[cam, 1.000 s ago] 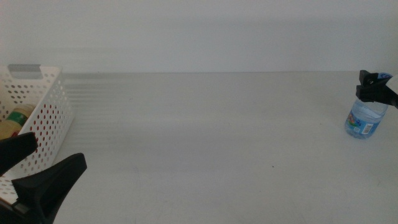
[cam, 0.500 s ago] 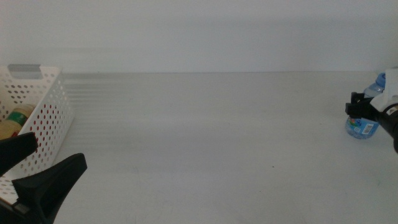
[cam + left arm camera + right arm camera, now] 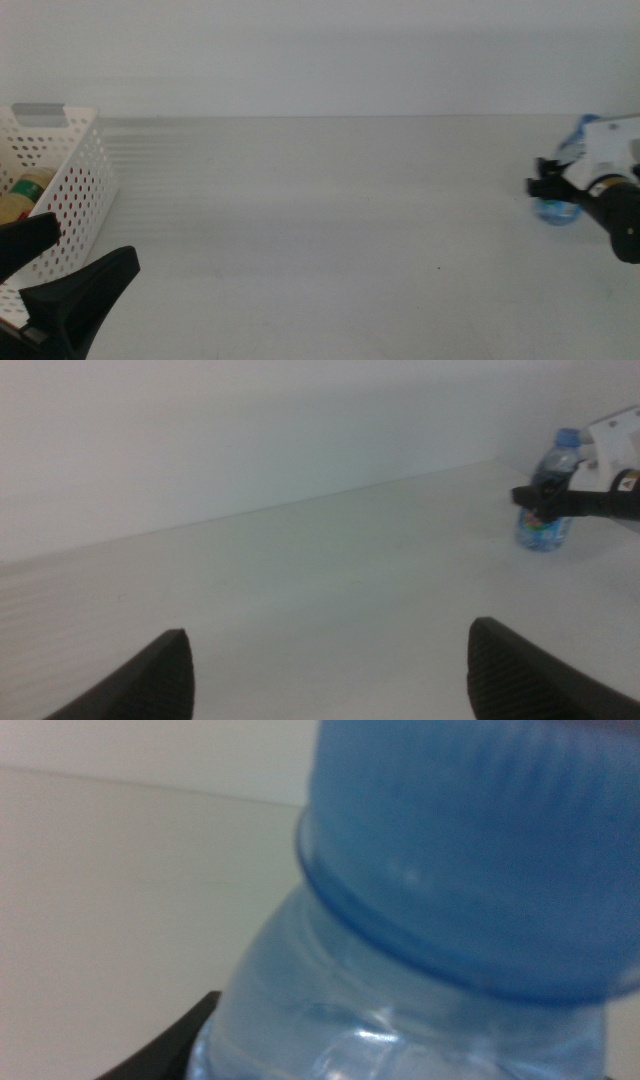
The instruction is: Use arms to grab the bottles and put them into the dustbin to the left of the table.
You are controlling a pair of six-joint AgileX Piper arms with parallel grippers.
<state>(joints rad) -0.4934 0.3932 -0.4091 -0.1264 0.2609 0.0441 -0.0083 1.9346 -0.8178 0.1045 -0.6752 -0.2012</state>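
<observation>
A small clear water bottle (image 3: pixel 553 210) with a blue cap stands at the table's (image 3: pixel 330 220) far right. My right gripper (image 3: pixel 548 190) is shut on the bottle's body. From the left wrist view, one dark finger of the right gripper (image 3: pixel 545 498) crosses the bottle (image 3: pixel 543 530) below its cap. The right wrist view is filled by the bottle (image 3: pixel 450 870), with one finger (image 3: pixel 170 1050) showing beside it. My left gripper (image 3: pixel 95 242) waits open at the lower left, next to the white perforated dustbin (image 3: pixel 80 150). A yellow-liquid bottle (image 3: pixel 25 190) lies inside the dustbin.
A pale wall rises behind the table's far edge. The wide white tabletop stretches between the dustbin and the water bottle. The left gripper (image 3: pixel 330 645) faces this stretch with its jaws wide apart.
My right gripper has come down over the water bottle from its cap and moved left, and the bottle has shifted left with it. The left arm has not moved.
</observation>
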